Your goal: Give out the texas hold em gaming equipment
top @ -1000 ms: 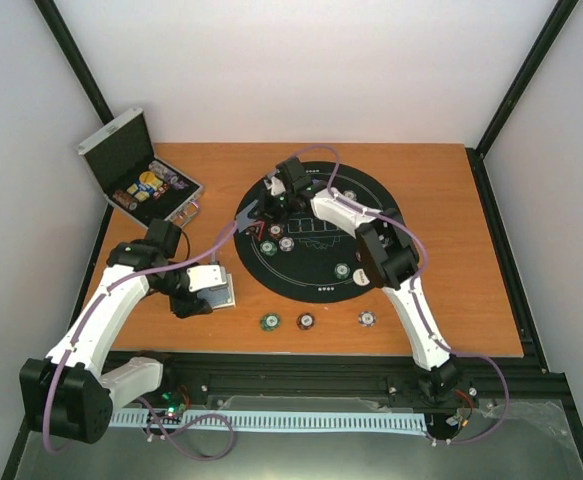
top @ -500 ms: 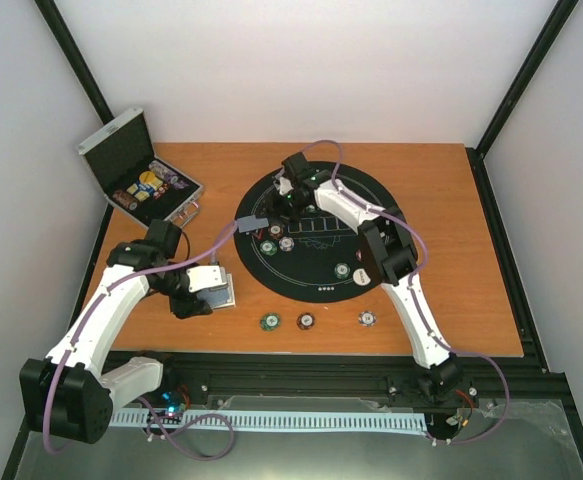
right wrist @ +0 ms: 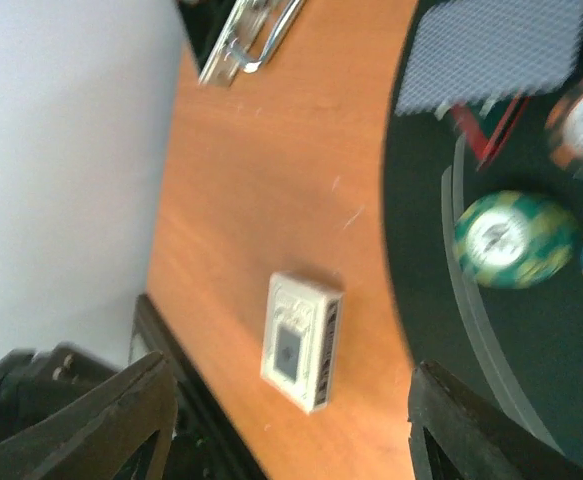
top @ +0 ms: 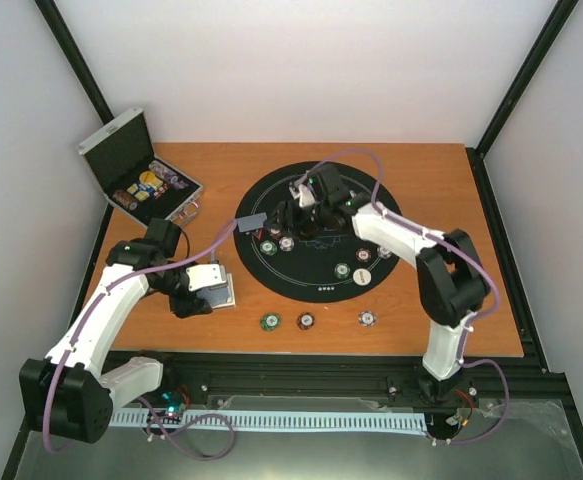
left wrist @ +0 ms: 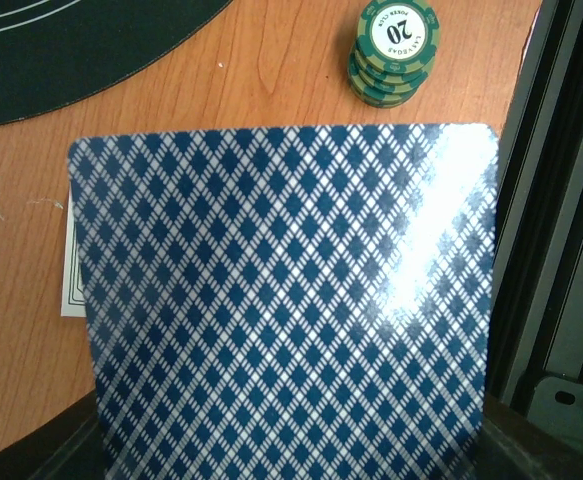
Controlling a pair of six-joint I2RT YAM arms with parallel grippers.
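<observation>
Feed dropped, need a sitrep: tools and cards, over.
Left tool shut on playing cards. Right tool open above mat. Single card at mat edge. Nothing blocking.
</observation>
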